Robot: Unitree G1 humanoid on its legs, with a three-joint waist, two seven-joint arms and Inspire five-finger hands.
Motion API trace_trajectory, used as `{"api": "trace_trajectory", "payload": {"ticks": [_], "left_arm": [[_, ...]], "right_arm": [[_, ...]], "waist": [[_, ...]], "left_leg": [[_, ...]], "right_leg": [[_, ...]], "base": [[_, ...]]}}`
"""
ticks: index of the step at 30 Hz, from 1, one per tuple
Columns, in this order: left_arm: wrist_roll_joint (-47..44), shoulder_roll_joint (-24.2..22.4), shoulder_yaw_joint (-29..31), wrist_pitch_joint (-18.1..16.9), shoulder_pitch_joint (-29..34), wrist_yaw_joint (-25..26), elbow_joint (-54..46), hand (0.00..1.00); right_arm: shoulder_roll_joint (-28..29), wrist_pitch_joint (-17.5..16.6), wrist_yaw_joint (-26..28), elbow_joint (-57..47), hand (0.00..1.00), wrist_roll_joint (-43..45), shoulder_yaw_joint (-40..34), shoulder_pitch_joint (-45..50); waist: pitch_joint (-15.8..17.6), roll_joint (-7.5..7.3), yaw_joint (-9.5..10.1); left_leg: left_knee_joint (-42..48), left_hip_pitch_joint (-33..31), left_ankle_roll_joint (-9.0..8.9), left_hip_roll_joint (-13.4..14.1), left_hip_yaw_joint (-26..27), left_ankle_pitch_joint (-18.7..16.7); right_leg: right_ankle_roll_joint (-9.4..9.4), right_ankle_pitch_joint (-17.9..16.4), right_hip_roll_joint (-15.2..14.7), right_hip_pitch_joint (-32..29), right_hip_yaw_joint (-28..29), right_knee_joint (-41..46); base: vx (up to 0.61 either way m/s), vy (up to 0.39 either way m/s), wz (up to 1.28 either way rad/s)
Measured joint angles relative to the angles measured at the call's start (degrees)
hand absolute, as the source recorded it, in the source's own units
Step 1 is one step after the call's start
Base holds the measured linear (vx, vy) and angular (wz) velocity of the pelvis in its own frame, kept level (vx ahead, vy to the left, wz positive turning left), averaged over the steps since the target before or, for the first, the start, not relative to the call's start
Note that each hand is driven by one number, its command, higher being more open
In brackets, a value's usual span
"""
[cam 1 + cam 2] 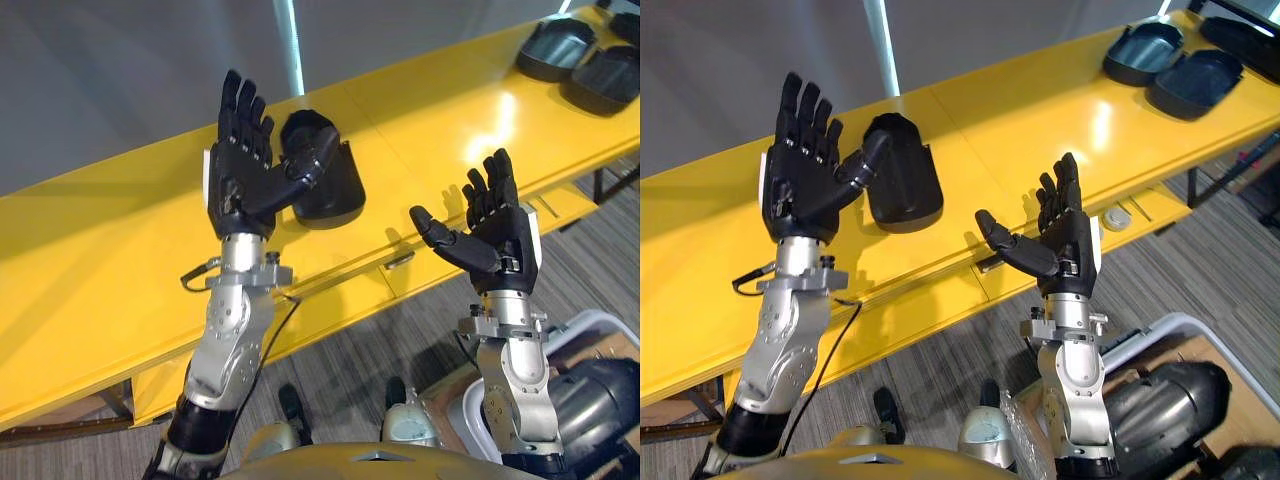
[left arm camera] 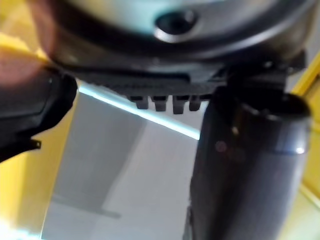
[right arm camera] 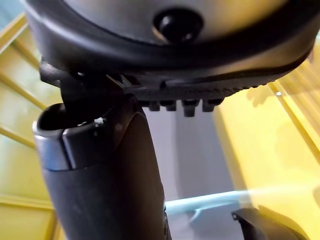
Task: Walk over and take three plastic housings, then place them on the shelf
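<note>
- Now, both hands are empty: the left hand [image 1: 240,165] and the right hand [image 1: 500,235] stand raised with fingers straight and spread, grasping nothing.
- The nearest housing [image 1: 335,195], a dark rounded shell, lies on the yellow surface [image 1: 120,250] just past the left thumb, toward 2 o'clock.
- Two more housings [image 1: 1145,50] lie side by side, hollow side up, well apart at 1 o'clock from the right hand.
- The step in hand looks like the first pick.
- Lower the left hand over the shell, with the fingers on its far wall and the thumb on the near one.
- The smooth curve may slip, so close slowly and lift straight up.
</note>
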Motion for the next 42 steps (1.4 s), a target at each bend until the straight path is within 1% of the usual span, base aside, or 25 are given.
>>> {"api": "trace_trajectory", "payload": {"ticks": [3,5,6,12,16,19,20,24,26,29,30,33,36,40,42], "left_arm": [[0.03,-0.19,2.25,-0.02,4.7,-0.65,0.0,1.0],[0.02,-0.43,4.85,-0.02,8.66,-1.19,0.0,1.0],[-0.48,-1.03,8.51,-0.16,16.22,-6.62,0.0,1.0],[-0.53,-1.03,8.51,-0.16,16.31,-6.83,0.02,1.0],[-0.81,-1.02,8.49,-0.14,16.38,-9.07,1.48,1.0],[-0.71,-1.01,8.44,-0.02,15.95,-10.49,5.61,1.0],[-0.33,-0.99,8.2,2.77,15.76,-11.1,11.06,1.0],[2.11,-0.92,7.56,3.45,15.15,-9.66,11.85,1.0],[3.85,-0.88,7.54,3.44,13.95,-8.02,11.85,1.0],[4.13,-0.85,8.22,3.37,12.11,-6.64,11.85,1.0],[4.12,-0.85,8.29,3.36,11.65,-6.51,11.86,1.0],[4.02,-0.82,8.28,3.13,10.82,-6.67,11.86,1.0],[3.98,-0.71,8.26,2.35,10.21,-7.51,12.86,1.0],[3.91,-0.38,7.64,2.31,6.83,-8.48,15.9,1.0],[3.67,-0.11,6.37,2.31,4.08,-8.44,16.93,1.0]], "right_arm": [[0.65,0.0,0.0,-0.27,1.0,-0.08,0.57,0.02],[0.7,0.0,-0.01,-0.31,1.0,-0.08,0.91,0.04],[2.29,0.01,-0.14,-0.29,1.0,0.03,0.99,3.74],[2.28,0.01,-0.14,-0.19,1.0,0.03,0.92,3.79],[2.24,0.0,-0.08,0.73,1.0,0.06,0.17,3.93],[2.23,-0.3,-0.1,2.85,1.0,0.03,-0.88,3.91],[2.23,-0.67,-0.66,4.43,1.0,-2.42,-2.08,3.95],[2.22,-2.53,-1.46,4.41,1.0,-4.31,-3.13,3.79],[2.06,-2.58,-1.27,4.4,1.0,-4.35,-4.74,3.63],[1.62,-2.58,-0.37,4.3,1.0,-4.31,-6.88,3.42],[1.61,-2.58,-0.12,4.14,1.0,-4.29,-7.59,3.42],[1.54,-2.58,0.39,3.59,1.0,-4.27,-8.73,3.28],[1.53,-2.57,1.55,1.37,1.0,-4.28,-8.78,3.31],[1.01,-2.62,3.01,-0.59,1.0,-4.25,-9.36,3.2],[-0.64,-2.62,3.08,-0.58,1.0,-4.25,-9.37,3.11]], "waist": [[-0.62,-0.1,0.88],[-1.14,-0.57,1.58],[-4.74,-1.81,3.21],[-4.75,-1.84,3.22],[-4.73,-1.88,3.27],[-4.62,-2.05,3.35],[-4.49,-2.29,4.07],[-4.31,-2.66,4.36],[-4.23,-2.78,4.58],[-3.81,-3.36,4.4],[-3.7,-3.53,4.31],[-3.4,-3.93,3.86],[-2.59,-3.87,2.99],[-2.14,-3.89,2.78],[-0.88,-3.75,2.7]], "left_leg": [[0.0,0.02,-0.01,-0.01,-1.19,-0.01],[-0.01,0.06,-0.05,-0.01,-1.63,-0.03],[-0.02,0.08,-0.24,-0.02,-2.54,-0.06],[-0.02,0.04,-0.23,-0.04,-2.68,-0.04],[-0.02,-0.34,-0.2,-0.17,-3.27,0.09],[-0.02,-1.1,-0.11,-0.25,-3.88,0.34],[0.0,-2.51,-0.16,-0.17,-3.81,0.54],[0.03,-2.52,-0.13,-0.06,-3.61,0.56],[0.24,-2.54,-0.15,0.1,-3.14,0.55],[0.24,-2.05,-0.22,0.19,-2.13,0.35],[0.24,-1.98,0.09,0.27,-1.95,0.11],[0.26,-1.88,0.24,0.38,-0.84,-0.17],[0.28,-1.77,0.3,0.38,-0.25,-0.29],[0.28,-1.56,0.28,0.46,0.72,-0.61],[0.25,-1.29,0.27,0.41,1.01,-0.72]], "right_leg": [[0.02,0.02,0.0,1.17,-1.37,-0.81],[0.16,0.14,0.01,1.89,-1.98,-1.51],[-0.04,0.01,0.01,2.84,-3.03,-2.17],[-0.04,0.01,0.01,2.84,-3.09,-2.15],[-0.16,-0.1,-0.12,2.59,-3.68,-1.76],[-0.05,-0.37,-0.21,2.05,-4.31,-1.39],[-0.06,-0.42,-0.24,0.43,-4.11,-0.74],[-0.24,-0.65,-0.21,0.28,-4.1,-0.26],[-0.24,-0.64,-0.21,-0.29,-3.63,0.54],[-0.08,-0.83,-0.11,-0.45,-2.56,0.67],[-0.25,-1.03,-0.1,-0.46,-2.4,0.7],[-0.18,-1.06,-0.11,-1.18,-1.17,1.0],[0.05,-1.07,-0.18,-1.54,-0.5,1.41],[0.36,-0.91,-0.14,-1.88,0.48,1.58],[0.44,-0.97,-0.19,-1.88,0.76,1.7]], "base": [[0.01,-0.002,0.2],[0.0,0.008,0.11],[0.0,0.005,0.06],[0.0,0.0,0.0],[0.0,0.0,0.08],[-0.01,0.014,0.1],[-0.02,0.03,0.01],[0.0,0.0,0.0],[0.01,0.003,-0.08],[0.0,0.001,-0.15],[0.0,-0.006,-0.16],[0.0,-0.002,-0.16],[0.02,-0.001,-0.12],[0.03,-0.003,-0.11],[0.03,0.0,-0.06]]}}
